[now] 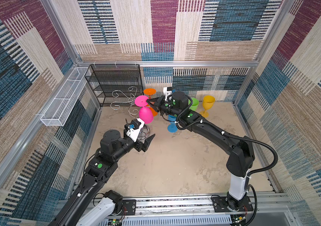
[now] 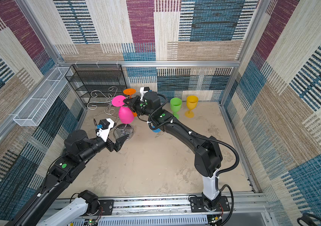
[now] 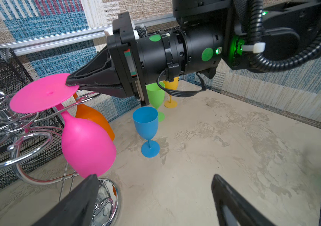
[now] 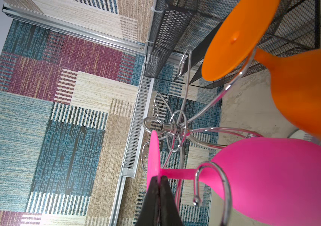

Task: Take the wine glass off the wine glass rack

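Left wrist view: shows the upside-down pink plastic wine glass (image 3: 87, 144) hanging by its stem in a curled arm of the shiny chrome wire wine glass rack (image 3: 8, 119), round foot uppermost. Catches the right arm's jaws pinching that foot's rim. Finds the left arm's jaws spread wide, well above the rack's mirrored base (image 2: 123, 131). Also frames an inverted orange plastic wine glass (image 3: 95, 119) on a neighbouring arm.

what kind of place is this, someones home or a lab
Most likely a robot test booth, not a home: carpet-covered walls on a metal frame, a left arm and right arm bolted to a rail, and a pink wine glass hung on a wine glass rack.
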Available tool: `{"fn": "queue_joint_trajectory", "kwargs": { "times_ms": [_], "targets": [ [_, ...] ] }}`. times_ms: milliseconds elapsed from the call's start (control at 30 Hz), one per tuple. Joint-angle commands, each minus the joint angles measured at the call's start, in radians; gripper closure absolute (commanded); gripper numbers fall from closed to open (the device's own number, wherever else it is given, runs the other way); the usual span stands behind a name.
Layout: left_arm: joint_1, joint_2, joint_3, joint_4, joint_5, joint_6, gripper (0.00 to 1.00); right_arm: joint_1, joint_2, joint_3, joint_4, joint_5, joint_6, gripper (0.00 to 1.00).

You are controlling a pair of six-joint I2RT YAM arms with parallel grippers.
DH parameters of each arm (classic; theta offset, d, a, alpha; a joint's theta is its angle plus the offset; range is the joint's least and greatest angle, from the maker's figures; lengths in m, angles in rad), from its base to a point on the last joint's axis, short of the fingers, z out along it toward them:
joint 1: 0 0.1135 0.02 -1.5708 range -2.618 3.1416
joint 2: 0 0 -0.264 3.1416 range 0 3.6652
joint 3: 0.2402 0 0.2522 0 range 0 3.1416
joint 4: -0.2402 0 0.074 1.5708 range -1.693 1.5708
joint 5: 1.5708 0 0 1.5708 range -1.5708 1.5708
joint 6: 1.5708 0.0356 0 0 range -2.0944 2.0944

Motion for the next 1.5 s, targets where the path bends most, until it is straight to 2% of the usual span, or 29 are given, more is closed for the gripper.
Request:
{"fn": "queue_joint_trajectory", "kwargs": {
  "times_ms": [0,600,1067,1467],
  "targets": [
    [-0.003,0.0,0.0,0.038,0.005,0.009,0.07,-0.004,-0.032,-0.024,0.05,0.052,0.001,1.0],
    [-0.016,0.007,0.001,0.036,0.004,0.009,0.07,-0.074,-0.149,-0.212,0.139,0.075,0.085,1.0],
    [-0.018,0.017,0.003,0.038,0.007,0.007,0.07,-0.061,-0.191,-0.248,0.124,0.081,0.047,1.0],
    [-0.019,0.019,0.004,0.036,0.007,0.006,0.08,0.003,-0.163,-0.216,0.112,0.066,0.041,1.0]
  ]
}}
